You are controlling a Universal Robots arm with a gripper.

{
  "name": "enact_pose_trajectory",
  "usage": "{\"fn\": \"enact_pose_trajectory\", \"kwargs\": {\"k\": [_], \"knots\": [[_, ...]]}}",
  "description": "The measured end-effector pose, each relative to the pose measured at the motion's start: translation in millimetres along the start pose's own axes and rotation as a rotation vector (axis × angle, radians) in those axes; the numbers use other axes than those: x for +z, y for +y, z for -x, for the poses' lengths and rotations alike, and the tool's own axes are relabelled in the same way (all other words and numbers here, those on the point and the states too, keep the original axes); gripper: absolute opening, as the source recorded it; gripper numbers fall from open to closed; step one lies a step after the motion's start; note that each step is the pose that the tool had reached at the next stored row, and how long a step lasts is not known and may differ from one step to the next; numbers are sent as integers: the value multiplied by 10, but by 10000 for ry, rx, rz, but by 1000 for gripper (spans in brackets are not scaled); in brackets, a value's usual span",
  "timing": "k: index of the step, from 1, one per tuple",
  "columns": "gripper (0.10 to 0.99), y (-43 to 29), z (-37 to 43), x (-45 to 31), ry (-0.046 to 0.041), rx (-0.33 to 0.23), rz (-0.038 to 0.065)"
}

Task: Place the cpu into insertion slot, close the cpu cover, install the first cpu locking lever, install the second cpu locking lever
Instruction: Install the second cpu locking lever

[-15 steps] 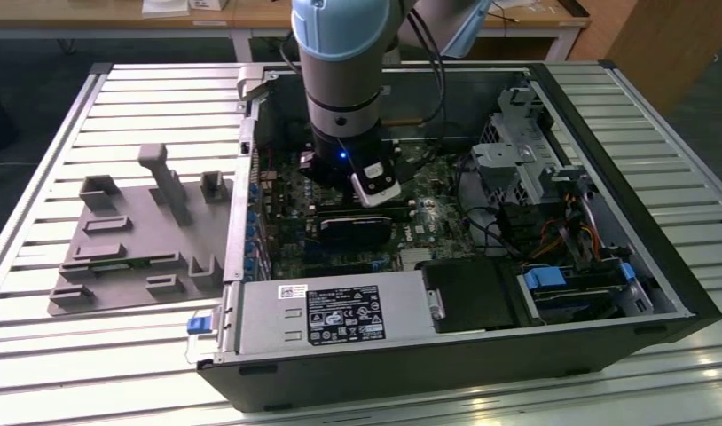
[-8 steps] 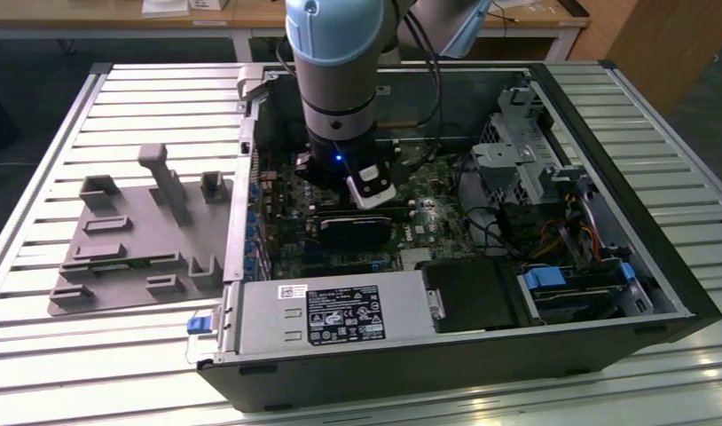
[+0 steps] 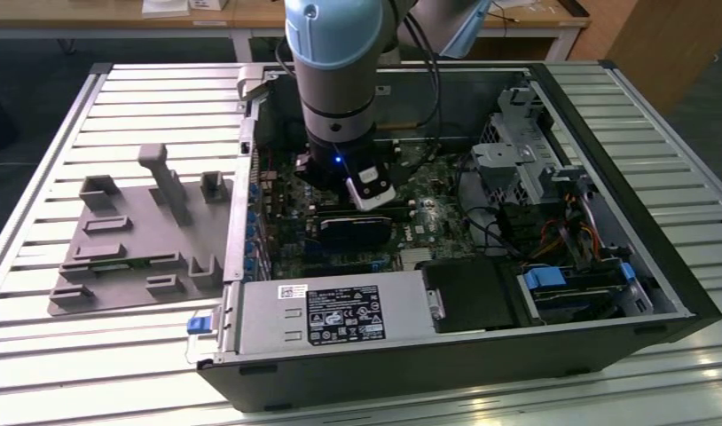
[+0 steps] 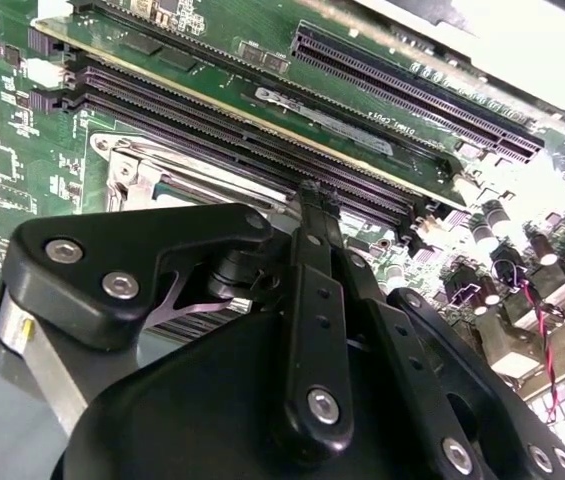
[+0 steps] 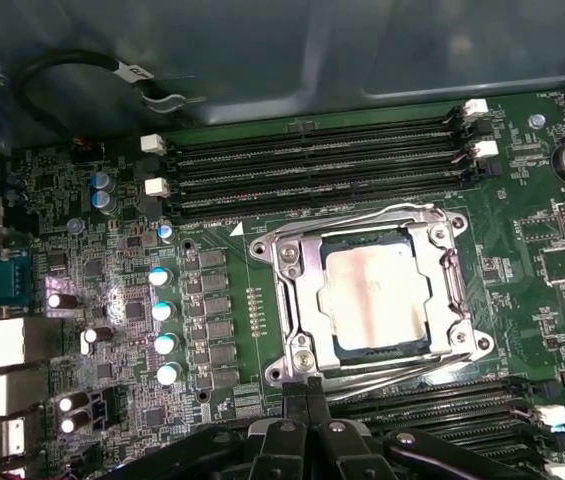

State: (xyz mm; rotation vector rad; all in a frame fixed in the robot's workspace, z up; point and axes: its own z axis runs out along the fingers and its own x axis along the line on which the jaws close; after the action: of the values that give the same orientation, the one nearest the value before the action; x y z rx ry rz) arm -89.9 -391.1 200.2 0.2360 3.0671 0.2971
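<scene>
In the first wrist view the cpu (image 5: 377,300), a square chip with a silvery top, lies flat in the insertion slot (image 5: 262,245) on the green motherboard. The cpu cover (image 5: 297,290), a silvery frame, lies down around it. Thin wire locking levers run along the socket's sides, one (image 5: 402,372) right by my fingertips. My gripper (image 5: 307,385) is shut with nothing seen between its black fingers, its tips at the socket's edge. The second wrist view shows the gripper (image 4: 317,195) beside the socket's corner (image 4: 127,170). In the exterior view the gripper (image 3: 373,202) reaches down into the open computer case.
Long black memory slots (image 5: 312,165) flank the socket on two sides. Capacitors (image 5: 165,310) stand near it. The case holds a power supply (image 3: 325,315), a drive cage (image 3: 527,160) and cables. A grey fixture (image 3: 137,231) lies on the slatted table at the exterior view's left.
</scene>
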Motion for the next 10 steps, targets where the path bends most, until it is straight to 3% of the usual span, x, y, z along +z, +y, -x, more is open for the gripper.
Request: {"fn": "enact_pose_trajectory", "kwargs": {"k": [3, 6, 10], "knots": [[102, -3, -4, 11, 9, 3, 58], [102, -7, -20, 20, 32, 15, 217], [102, -12, -43, 31, 51, 23, 343]]}}
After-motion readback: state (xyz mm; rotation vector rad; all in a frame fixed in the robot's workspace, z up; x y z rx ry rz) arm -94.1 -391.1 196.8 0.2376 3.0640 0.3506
